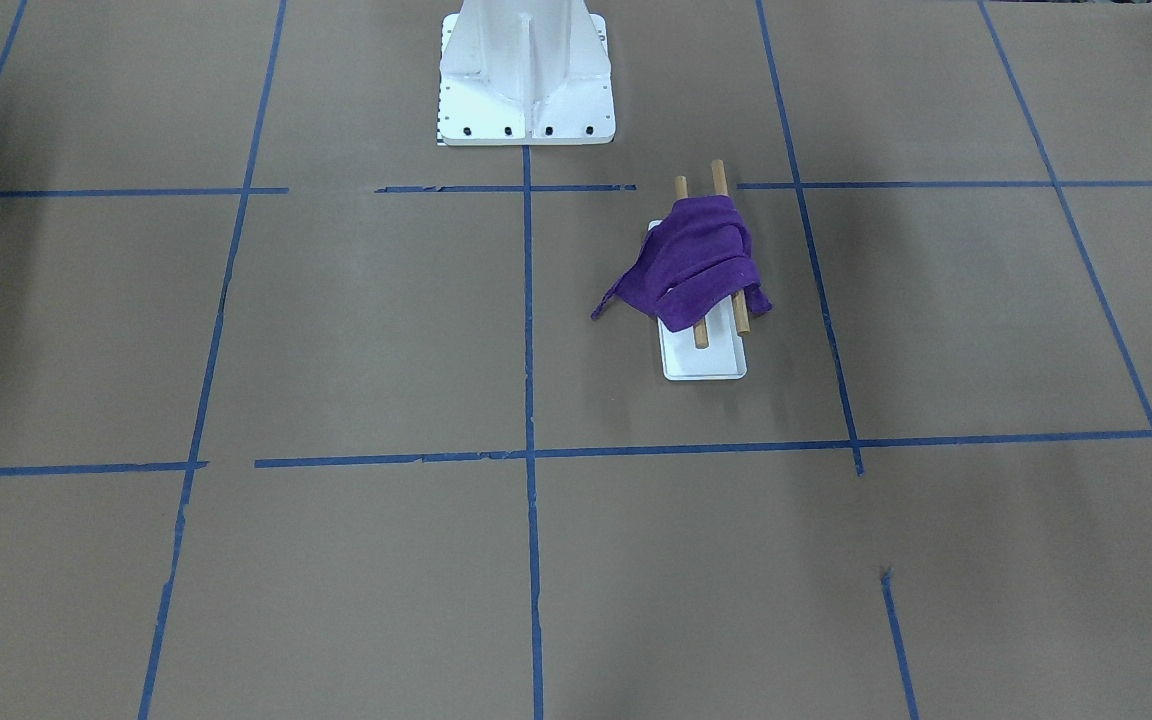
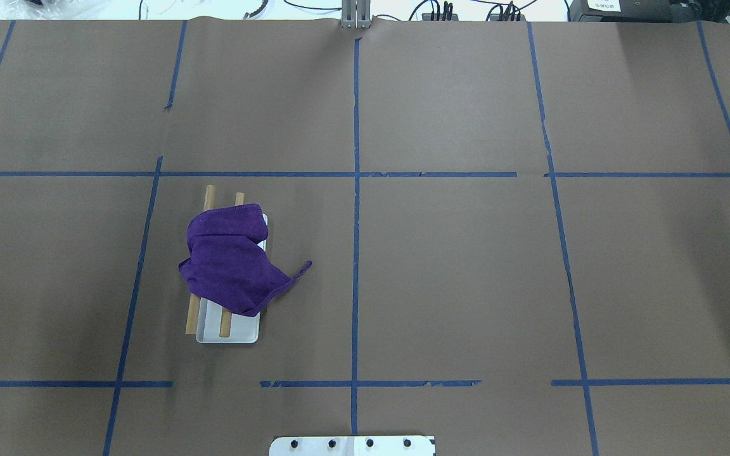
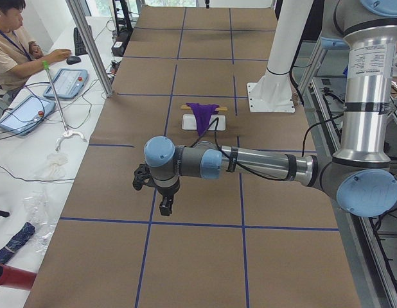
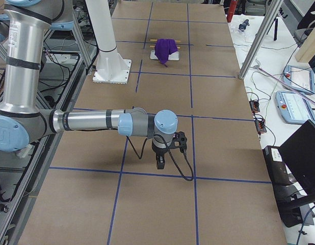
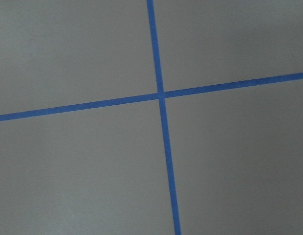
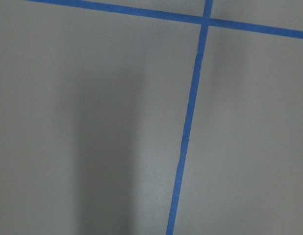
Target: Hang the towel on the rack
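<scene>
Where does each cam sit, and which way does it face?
Front-facing: across the table, facing the robot; towel on rack, only base pedestal shows.
Overhead: behind the robot, looking forward and down; pedestal edge only.
Exterior left: left table end; left arm near, left gripper.
Exterior right: right end; right arm near, right gripper.
Left wrist: down on tape cross; no body.
Right wrist: down on tape; no body.
Shared: all exteriors show the towel.

Towel point(image 2: 232, 259) hides rack point(image 2: 238, 332) mid; left hand point(image 3: 165, 206), right hand point(image 4: 160, 162) too small.
</scene>
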